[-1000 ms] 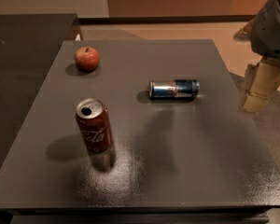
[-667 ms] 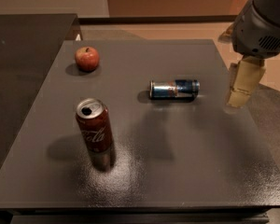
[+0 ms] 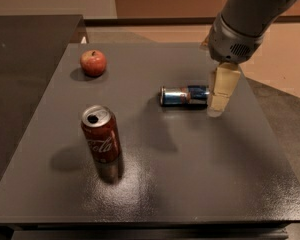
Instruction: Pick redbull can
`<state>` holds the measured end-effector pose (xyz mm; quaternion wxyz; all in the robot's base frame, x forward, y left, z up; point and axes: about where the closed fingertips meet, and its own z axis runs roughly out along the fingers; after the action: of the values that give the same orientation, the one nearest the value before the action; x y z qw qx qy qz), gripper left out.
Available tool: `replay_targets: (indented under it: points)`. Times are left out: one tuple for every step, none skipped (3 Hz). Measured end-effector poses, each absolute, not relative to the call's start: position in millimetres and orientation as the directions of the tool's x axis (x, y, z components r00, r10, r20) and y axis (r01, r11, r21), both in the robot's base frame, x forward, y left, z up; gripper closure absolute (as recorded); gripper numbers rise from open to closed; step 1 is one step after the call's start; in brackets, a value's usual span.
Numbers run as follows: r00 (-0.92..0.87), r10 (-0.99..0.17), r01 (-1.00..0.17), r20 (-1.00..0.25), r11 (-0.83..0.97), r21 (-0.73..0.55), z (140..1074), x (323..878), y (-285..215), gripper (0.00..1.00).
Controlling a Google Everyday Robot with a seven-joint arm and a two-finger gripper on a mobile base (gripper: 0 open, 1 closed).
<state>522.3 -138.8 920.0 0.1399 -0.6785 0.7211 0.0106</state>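
Observation:
The redbull can (image 3: 182, 96), slim, blue and silver, lies on its side near the middle of the dark grey table (image 3: 190, 184), its top end facing left. My gripper (image 3: 216, 104) hangs from the grey arm at the upper right. It is well above the table, right at the can's right end and overlapping it in this view. It holds nothing that I can see.
A red cola can (image 3: 101, 134) stands upright at the front left. A red apple (image 3: 93, 63) sits at the back left. A darker counter (image 3: 25, 59) adjoins the table's left side. Floor lies beyond the right edge.
My gripper has moved left and inward from beyond the table's right edge to the right end of the redbull can. The cans and apple have not moved.

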Motion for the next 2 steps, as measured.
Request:
replay_targets:
  points:
    - [0.000,-0.979,-0.987,-0.203,0.033,-0.160,901,539,-117,0.00]
    - [0.027,-0.982,-0.992,-0.188,-0.003,-0.127,881,549,-103,0.00]
